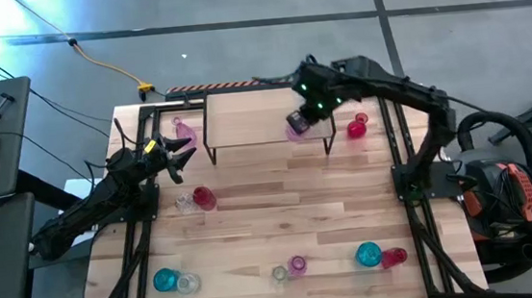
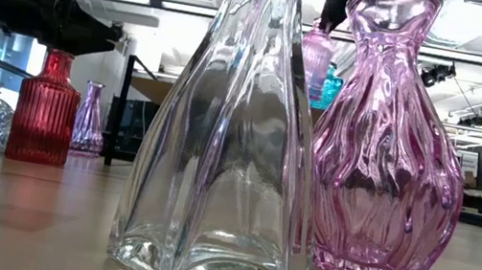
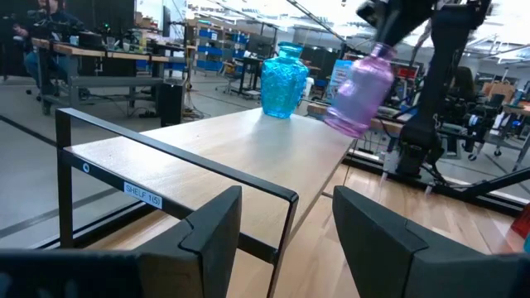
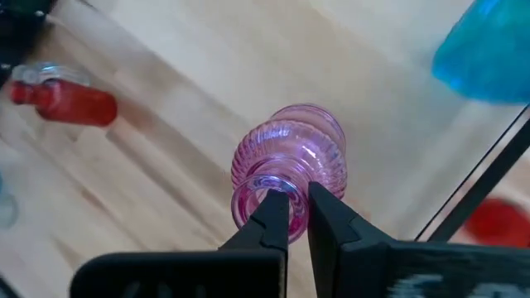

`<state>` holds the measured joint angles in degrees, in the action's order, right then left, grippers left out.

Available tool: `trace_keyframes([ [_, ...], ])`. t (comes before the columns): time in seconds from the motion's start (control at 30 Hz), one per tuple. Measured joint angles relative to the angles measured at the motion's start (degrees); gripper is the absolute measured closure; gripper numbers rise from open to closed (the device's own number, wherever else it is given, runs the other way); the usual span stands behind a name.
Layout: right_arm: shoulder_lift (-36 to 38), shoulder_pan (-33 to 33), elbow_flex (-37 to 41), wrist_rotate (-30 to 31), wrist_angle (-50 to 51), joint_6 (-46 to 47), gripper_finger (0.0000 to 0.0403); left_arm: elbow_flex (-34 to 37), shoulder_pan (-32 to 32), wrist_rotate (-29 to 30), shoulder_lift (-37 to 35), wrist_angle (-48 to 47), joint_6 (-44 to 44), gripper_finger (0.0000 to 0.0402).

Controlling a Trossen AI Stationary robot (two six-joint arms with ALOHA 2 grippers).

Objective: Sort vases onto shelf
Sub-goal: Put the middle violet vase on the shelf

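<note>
The shelf stands at the table's far middle, with a teal vase on its top. My right gripper is over the shelf's right end, shut on a ribbed pink vase. My left gripper stands open and level at the shelf's left end, holding nothing. Near it are a pink vase, a red vase and a clear vase. A red vase stands right of the shelf. Several more vases stand along the near edge. My right gripper pinches the pink vase at the rim of its mouth; one finger seems to be inside the mouth and the other outside the neck. The fingers slant down from above. The vase hangs tilted below them, clear of the shelf top.
Along the near edge stand a teal vase, clear vases, a pink vase, a teal vase and a red vase. Bare table lies in the middle. A black frame runs along both table sides.
</note>
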<state>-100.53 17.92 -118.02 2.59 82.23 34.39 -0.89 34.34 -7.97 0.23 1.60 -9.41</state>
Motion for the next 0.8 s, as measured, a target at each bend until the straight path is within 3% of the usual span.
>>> trace_keyframes([
  [0.4, -10.71, 10.04, -16.42, -3.46, 1.34, -11.45, 0.0402, 0.00, -0.01, 0.00, 0.02, 0.01, 0.00, 0.0218],
  [0.8, -12.26, 15.59, -15.30, -7.59, -3.18, -14.13, 0.0402, 0.00, -0.01, 0.00, 0.02, -0.01, 0.00, 0.0218],
])
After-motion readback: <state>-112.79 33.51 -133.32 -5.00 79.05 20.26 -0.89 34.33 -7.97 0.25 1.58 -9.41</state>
